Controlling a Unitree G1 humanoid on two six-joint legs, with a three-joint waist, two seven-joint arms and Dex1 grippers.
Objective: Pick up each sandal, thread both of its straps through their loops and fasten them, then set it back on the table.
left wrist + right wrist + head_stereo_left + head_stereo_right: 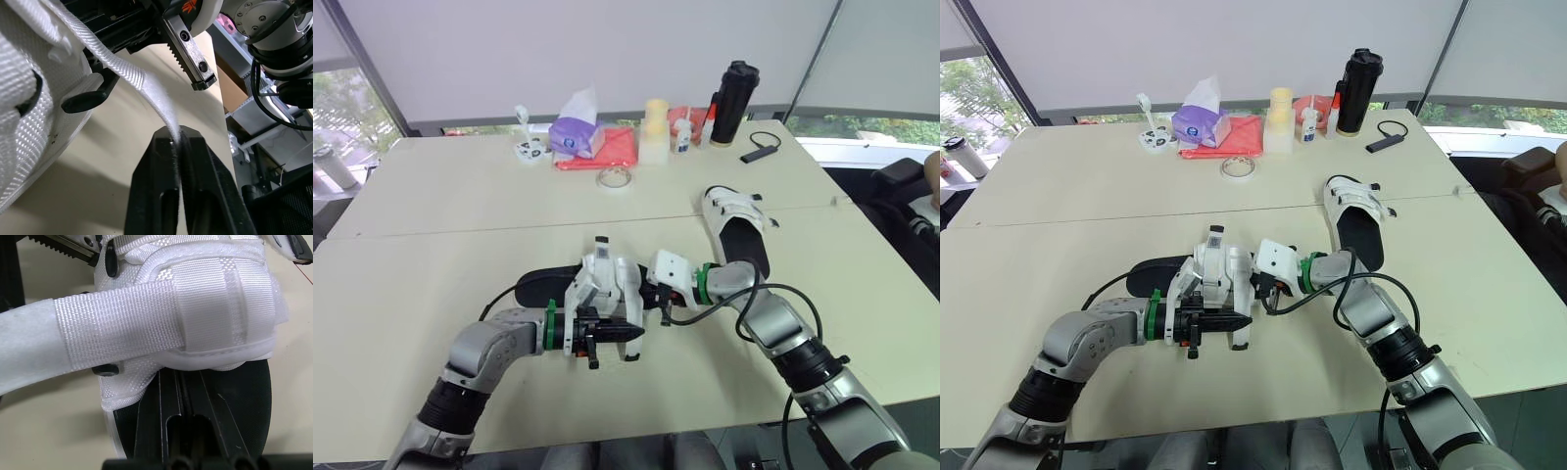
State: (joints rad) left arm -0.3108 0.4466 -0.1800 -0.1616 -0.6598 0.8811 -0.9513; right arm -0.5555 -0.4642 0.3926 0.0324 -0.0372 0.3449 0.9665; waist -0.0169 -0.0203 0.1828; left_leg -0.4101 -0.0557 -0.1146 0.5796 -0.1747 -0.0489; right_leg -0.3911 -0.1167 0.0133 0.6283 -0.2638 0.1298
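Observation:
One sandal (544, 285), black sole with white straps, rests on the table (450, 201) between my two grippers. My left gripper (610, 339) is shut on the free end of a white strap (124, 71), pinched at the fingertips (168, 147). My right gripper (653, 295) comes in from the right and is shut over the sandal's black insole, its fingertips beneath the white upper (215, 308). A loose strap (112, 330) crosses that upper. The second sandal (736, 227) lies flat on the table behind the right arm.
Along the far edge stand a purple tissue pack (576, 132), a red cloth (615, 149), a tape roll (613, 177), a yellow cup stack (654, 127), a small white bottle (682, 135), a black flask (732, 103) and a black dongle (759, 152).

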